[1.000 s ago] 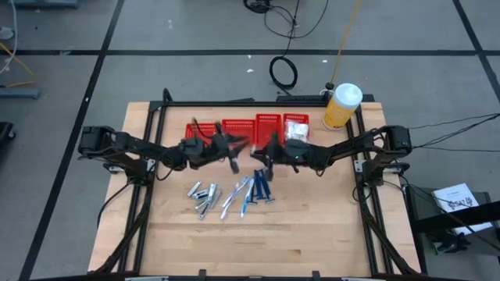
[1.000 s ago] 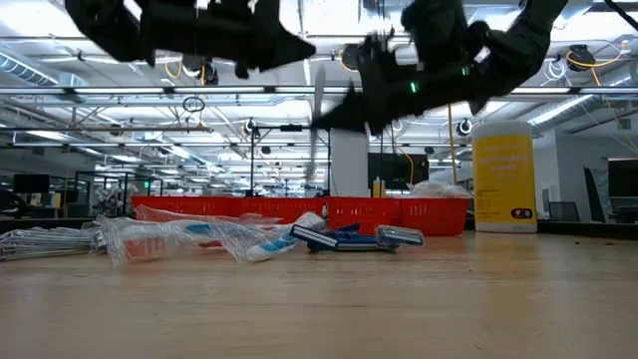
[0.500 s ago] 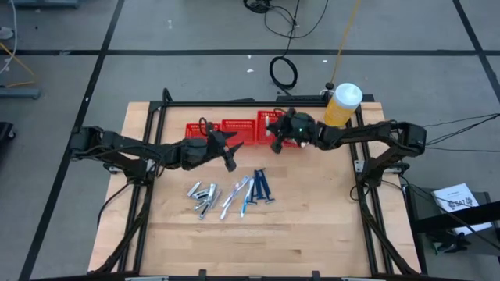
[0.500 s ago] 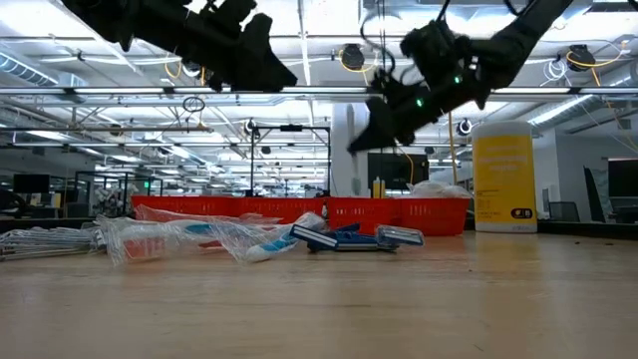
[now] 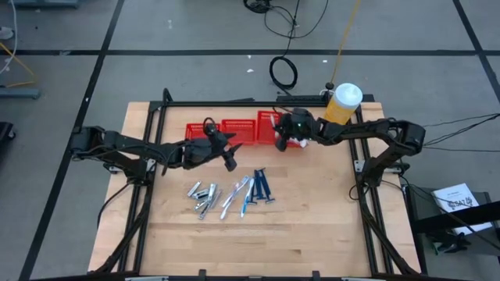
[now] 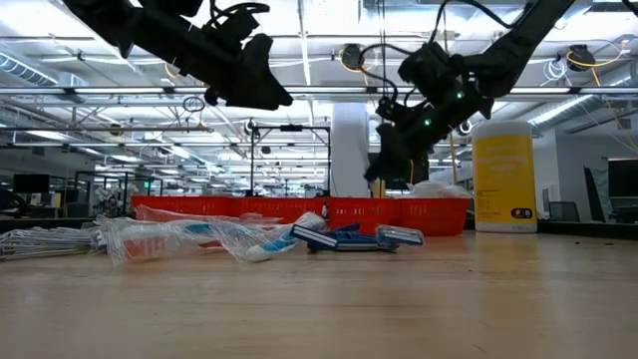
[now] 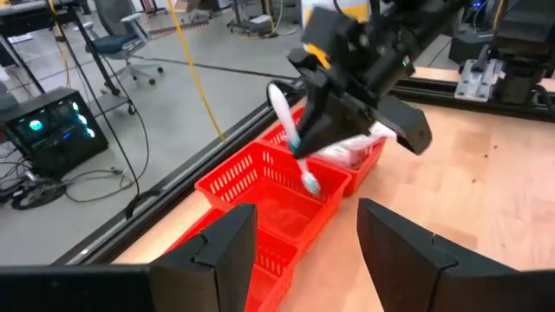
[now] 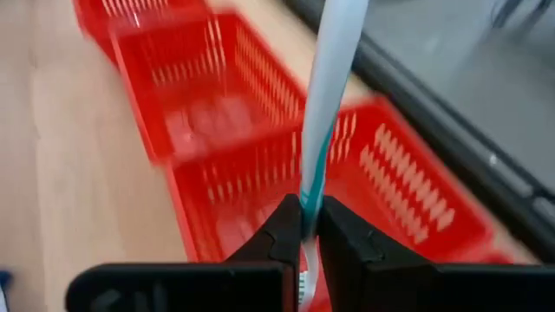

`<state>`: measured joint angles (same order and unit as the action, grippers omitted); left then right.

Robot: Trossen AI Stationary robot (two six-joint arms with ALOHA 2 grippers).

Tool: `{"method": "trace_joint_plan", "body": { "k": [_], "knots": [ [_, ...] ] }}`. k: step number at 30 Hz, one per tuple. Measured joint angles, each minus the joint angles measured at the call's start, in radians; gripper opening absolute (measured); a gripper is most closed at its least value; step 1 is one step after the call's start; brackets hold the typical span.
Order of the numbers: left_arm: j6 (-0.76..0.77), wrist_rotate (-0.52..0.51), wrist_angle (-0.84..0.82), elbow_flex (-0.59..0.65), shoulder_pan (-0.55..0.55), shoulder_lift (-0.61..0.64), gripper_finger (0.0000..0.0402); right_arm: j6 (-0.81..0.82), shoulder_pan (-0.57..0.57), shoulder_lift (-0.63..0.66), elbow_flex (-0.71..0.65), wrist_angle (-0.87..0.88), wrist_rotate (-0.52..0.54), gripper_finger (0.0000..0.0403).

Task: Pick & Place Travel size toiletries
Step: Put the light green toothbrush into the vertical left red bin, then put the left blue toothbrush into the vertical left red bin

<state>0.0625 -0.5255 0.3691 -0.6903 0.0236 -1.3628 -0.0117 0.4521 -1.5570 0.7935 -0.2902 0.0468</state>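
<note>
Pale wooden table top (image 5: 312, 226) with a black frame carries a row of red mesh baskets (image 5: 234, 131) along its far edge and a big yellow white-capped bottle (image 5: 341, 105) at the far right corner. Grey taped floor surrounds it, with a coil of black cable (image 5: 283, 72) beyond.

Loose on the wood lie short silvery-grey tubes (image 5: 202, 197), clear-wrapped white-teal sticks (image 5: 237, 195) and slim dark-blue handled sticks (image 5: 262, 186), all near the middle.

From table height a long hall with ceiling lights shows behind the baskets, and both arms hang above the items.

The right gripper (image 8: 305, 227) is clamped on a white-teal toothbrush (image 8: 325, 95), held upright over the baskets. The left wrist camera shows that this brush hangs from the right gripper (image 7: 305, 139) above a basket next to the one with white clear-wrapped packets (image 7: 351, 154).

The left gripper (image 7: 299, 238) hovers near the baskets, fingers (image 7: 221, 251) spread apart, holding nothing.
</note>
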Motion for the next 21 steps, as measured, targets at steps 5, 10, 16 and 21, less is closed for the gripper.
{"method": "trace_joint_plan", "body": {
  "k": [5,10,16,21],
  "knots": [
    [0.001,0.0,0.0,0.0,0.009,0.0,0.0198,0.009,-0.03,0.003,0.001,0.013,-0.051,0.0015],
    [0.003,0.0,0.0,0.0,0.01,0.0,0.0198,0.043,-0.041,0.003,0.001,0.007,-0.044,0.0051],
    [0.035,0.001,-0.014,0.0,0.01,0.0,0.0198,0.083,-0.042,0.003,0.001,0.002,0.056,0.012],
    [0.062,0.002,-0.047,0.0,0.01,0.0,0.0198,0.12,-0.041,0.003,0.001,-0.048,0.058,0.0172]
  ]
}}
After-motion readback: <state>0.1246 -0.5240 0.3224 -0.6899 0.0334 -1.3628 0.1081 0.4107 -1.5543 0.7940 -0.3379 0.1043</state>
